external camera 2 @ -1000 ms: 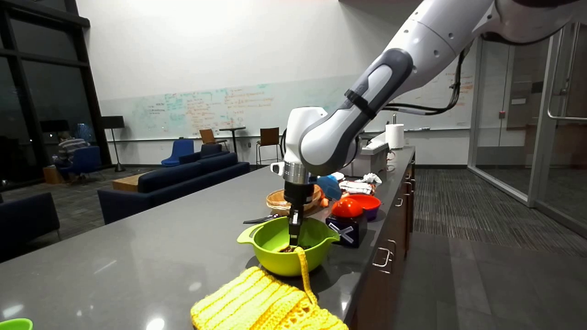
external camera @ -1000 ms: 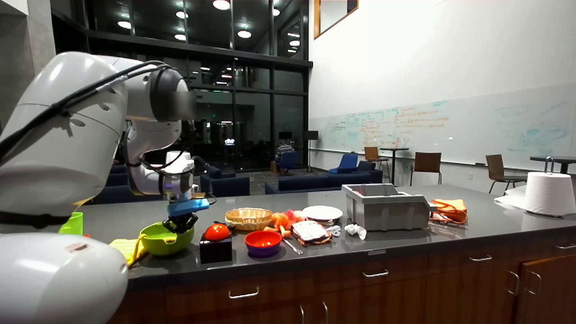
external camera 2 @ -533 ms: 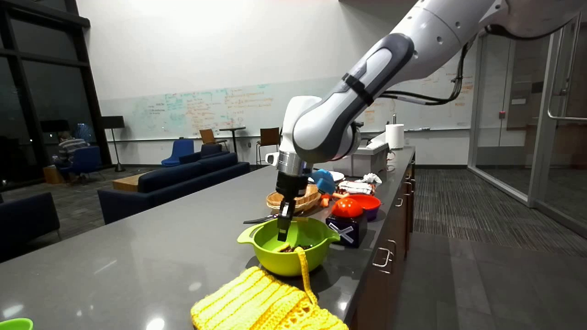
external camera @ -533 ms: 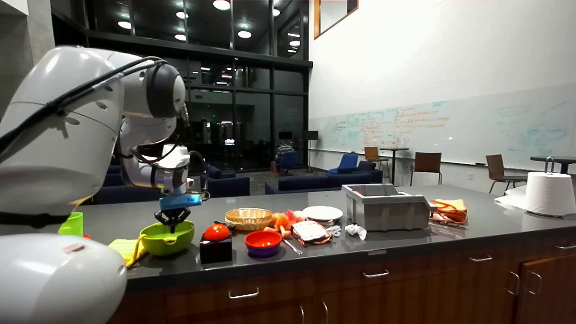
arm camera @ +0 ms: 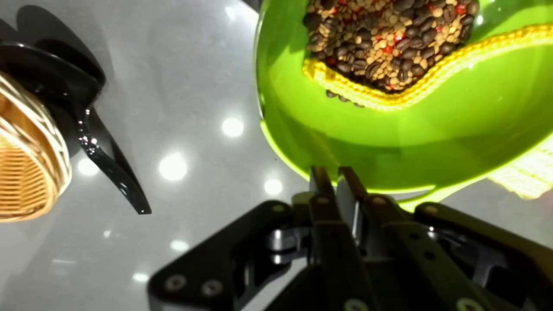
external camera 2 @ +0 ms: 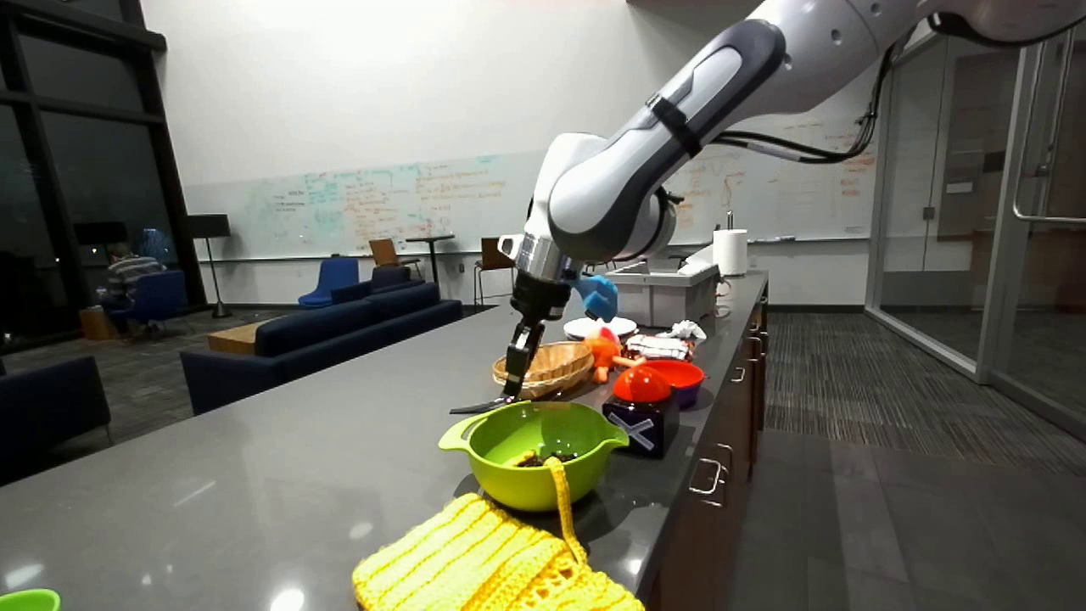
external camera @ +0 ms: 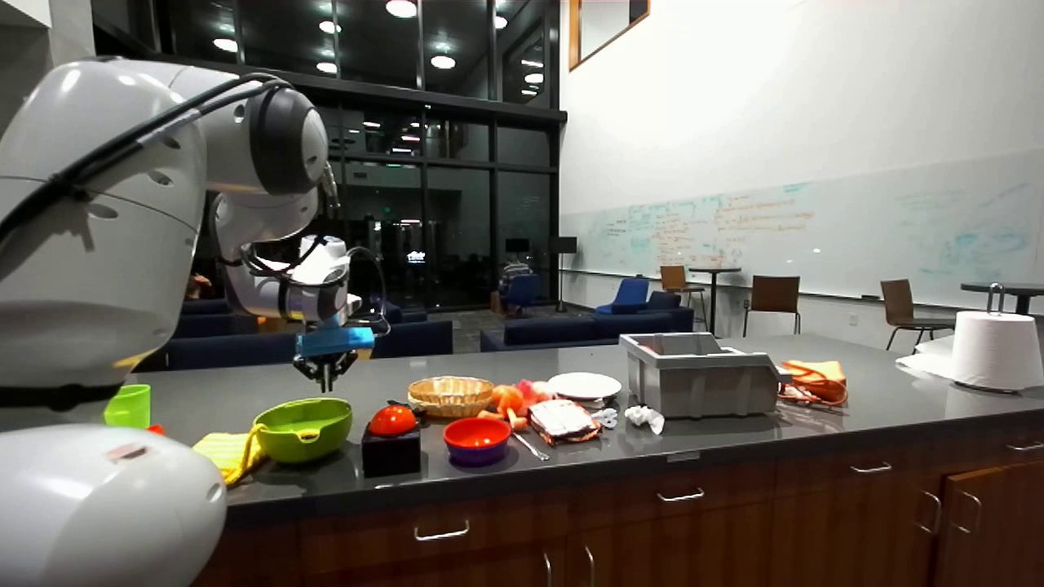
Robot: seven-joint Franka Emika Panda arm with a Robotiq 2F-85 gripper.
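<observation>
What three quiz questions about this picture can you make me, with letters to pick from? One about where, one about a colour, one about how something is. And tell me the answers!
1. Where is most of the yellow knit?
A) in the gray bin
B) on the white plate
C) on the counter

2. What colour is the small bowl inside?
A) red
B) white
C) blue

3. How is the green bowl?
A) upside down
B) upright, with beans in it
C) upright and empty

1: C, because it lies there beside the green bowl in an exterior view.
2: A, because its red inside shows in both exterior views.
3: B, because the wrist view looks down on dark beans inside it.
</observation>
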